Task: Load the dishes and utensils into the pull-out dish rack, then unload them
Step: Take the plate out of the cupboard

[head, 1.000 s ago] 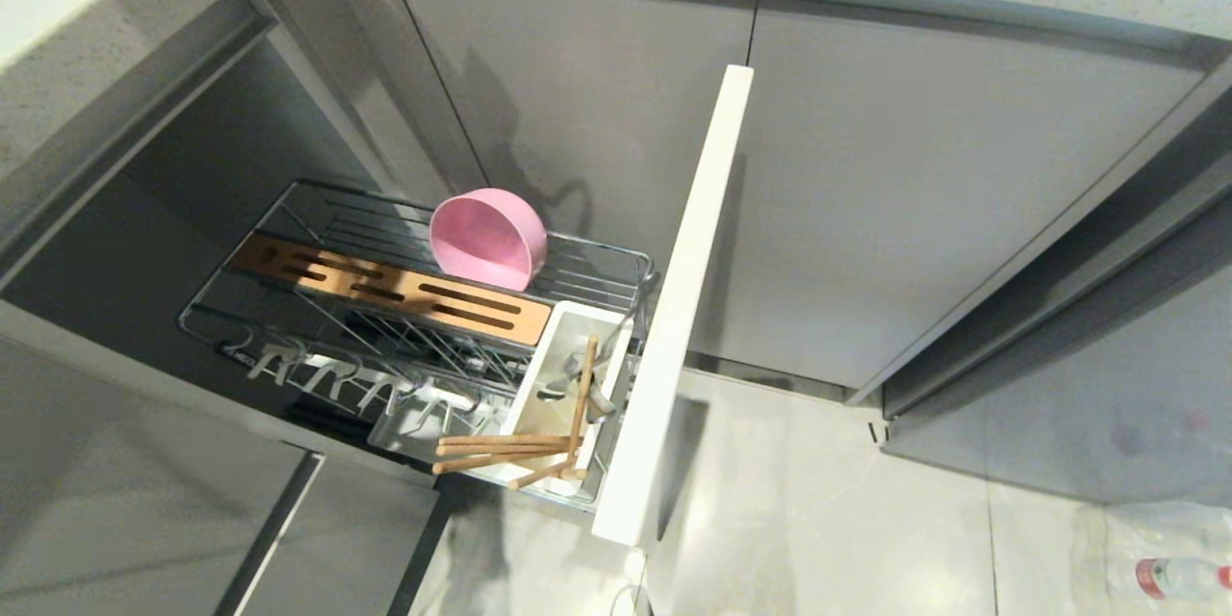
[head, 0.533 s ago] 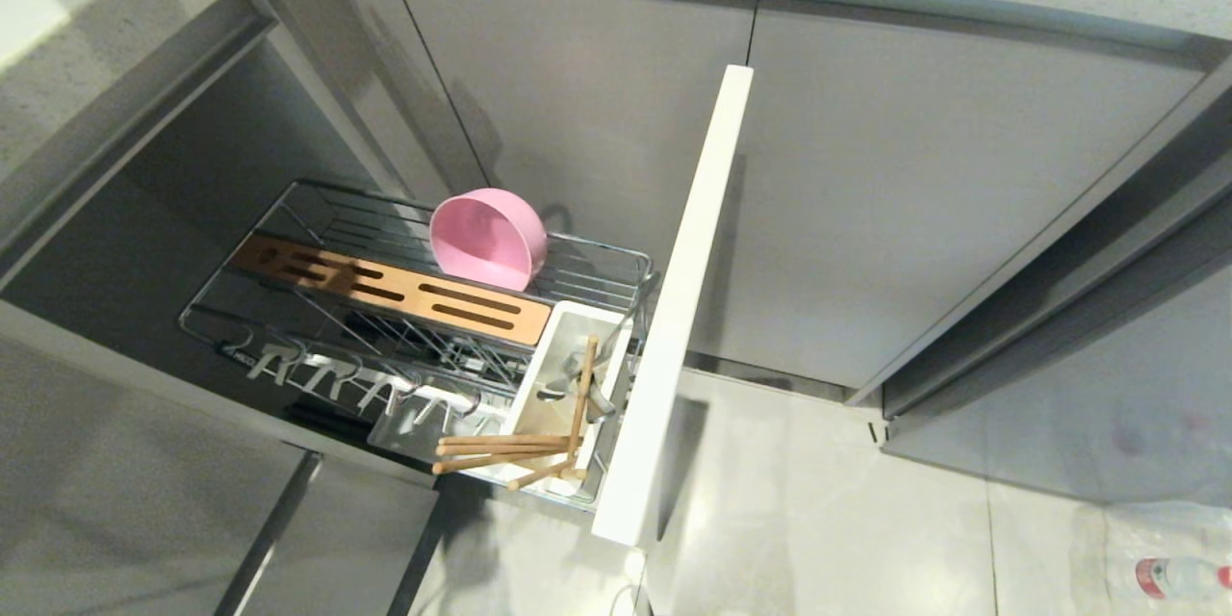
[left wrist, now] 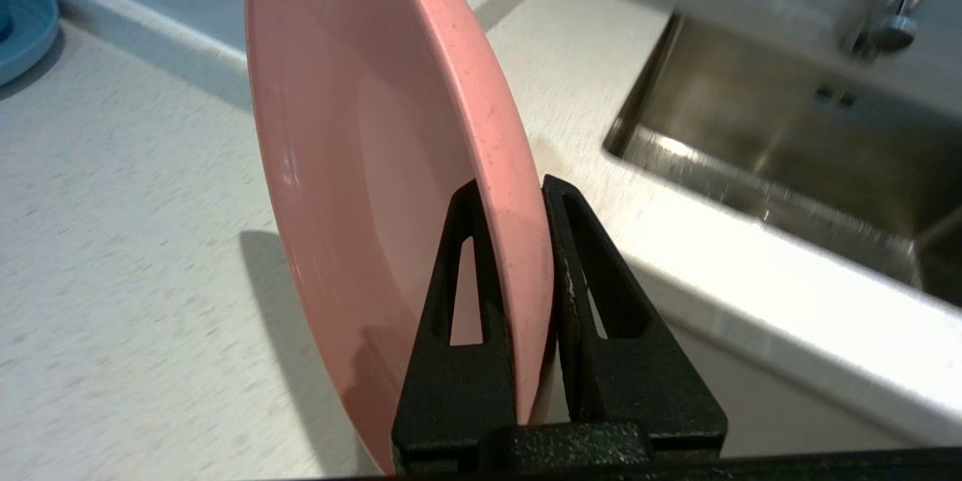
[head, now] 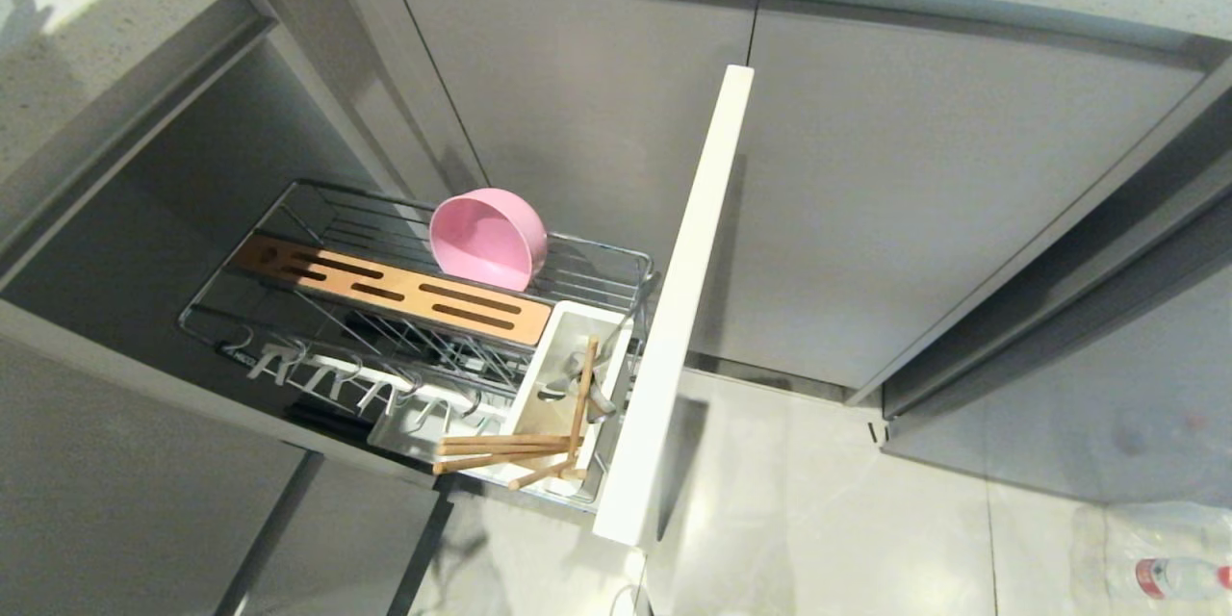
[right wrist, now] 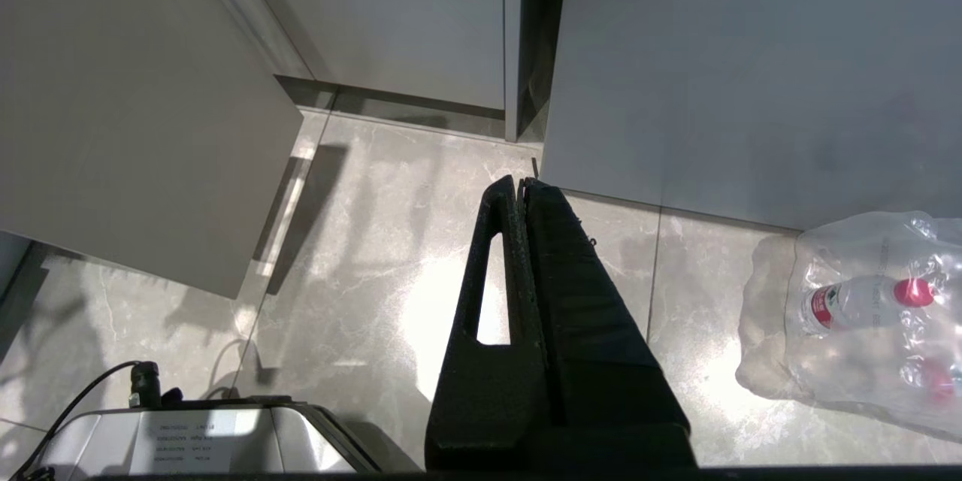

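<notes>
The pink oval plate stands on edge above the pale countertop, with my left gripper shut on its rim, one finger on each face. Neither arm shows in the head view. There the pull-out dish rack is drawn out, and the pink bowl lies tilted on its wires behind the wooden strip. Wooden chopsticks and a silver fork sit in the white caddy. My right gripper hangs shut and empty over the floor.
A blue plate lies at the counter's far edge. Beside the held plate are a steel sink and a faucet. The rack's narrow white cabinet front juts into the floor space. A wrapped pack of water bottles lies on the tiles.
A shadow on the countertop at the head view's upper left has slid off to the left. The rack, bowl and utensils have not moved.
</notes>
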### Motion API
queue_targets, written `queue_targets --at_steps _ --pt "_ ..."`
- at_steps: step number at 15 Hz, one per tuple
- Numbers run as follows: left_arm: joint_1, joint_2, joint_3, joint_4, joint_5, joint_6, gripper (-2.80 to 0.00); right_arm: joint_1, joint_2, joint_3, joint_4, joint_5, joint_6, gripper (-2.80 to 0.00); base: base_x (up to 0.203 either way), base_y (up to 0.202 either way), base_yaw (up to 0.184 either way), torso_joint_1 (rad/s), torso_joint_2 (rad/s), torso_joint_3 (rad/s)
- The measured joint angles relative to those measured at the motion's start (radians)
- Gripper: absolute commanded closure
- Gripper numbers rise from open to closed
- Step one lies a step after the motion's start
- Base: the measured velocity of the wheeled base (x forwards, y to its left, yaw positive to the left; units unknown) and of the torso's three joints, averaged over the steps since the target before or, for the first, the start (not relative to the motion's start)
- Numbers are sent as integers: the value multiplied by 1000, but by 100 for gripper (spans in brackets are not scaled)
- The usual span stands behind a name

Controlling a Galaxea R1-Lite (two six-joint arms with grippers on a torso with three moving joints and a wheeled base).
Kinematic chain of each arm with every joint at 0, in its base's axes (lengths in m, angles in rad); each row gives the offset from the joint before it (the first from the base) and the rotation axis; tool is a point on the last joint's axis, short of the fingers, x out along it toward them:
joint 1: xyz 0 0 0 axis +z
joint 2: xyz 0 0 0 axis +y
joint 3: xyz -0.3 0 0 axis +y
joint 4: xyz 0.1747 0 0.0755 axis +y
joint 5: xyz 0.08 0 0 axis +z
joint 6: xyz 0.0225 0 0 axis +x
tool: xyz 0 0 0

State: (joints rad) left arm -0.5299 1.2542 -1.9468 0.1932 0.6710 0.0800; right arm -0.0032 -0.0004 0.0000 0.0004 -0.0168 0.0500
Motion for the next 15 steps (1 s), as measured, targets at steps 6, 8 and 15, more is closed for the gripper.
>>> queue_targets --at_steps 6,8,15 --pt "329 -118 19 270 -296 -53 0 0 0 0 0 0 0 0 0 0 0 0 0 0" --pt "493 -147 19 355 -416 -53 0 0 0 0 0 0 0 0 0 0 0 0 0 0" --pt "855 -209 16 718 -563 29 0 0 0 0 0 0 0 0 0 0 0 0 0 0"
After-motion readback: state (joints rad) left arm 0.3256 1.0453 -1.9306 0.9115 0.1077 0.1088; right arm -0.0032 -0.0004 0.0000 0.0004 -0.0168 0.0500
